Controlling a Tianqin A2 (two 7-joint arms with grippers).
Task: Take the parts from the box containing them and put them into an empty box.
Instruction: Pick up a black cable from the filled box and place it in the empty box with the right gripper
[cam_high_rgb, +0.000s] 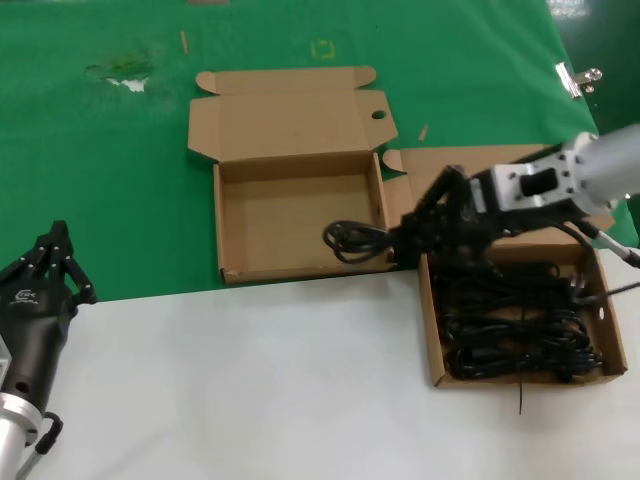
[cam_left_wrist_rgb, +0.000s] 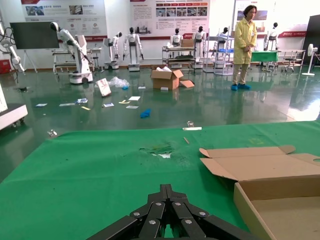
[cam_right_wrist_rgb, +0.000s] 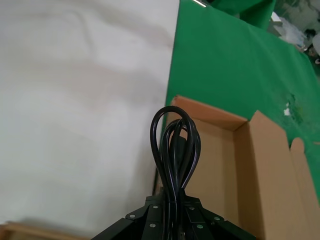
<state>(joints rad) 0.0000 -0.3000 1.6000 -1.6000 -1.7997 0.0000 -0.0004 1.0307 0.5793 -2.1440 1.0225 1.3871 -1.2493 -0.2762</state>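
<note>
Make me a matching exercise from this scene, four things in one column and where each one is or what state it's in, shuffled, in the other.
Things:
1. right end effector
2. left end effector
3. left cardboard box
4. right cardboard box

States:
A. holds a heap of black cables
B. empty inside, lid flap open
C. shut on a looped cable bundle, over the empty box's edge
D. idle over the green cloth, near its left edge

Pairs: 1-C, 2-D, 3-B, 4-A
</note>
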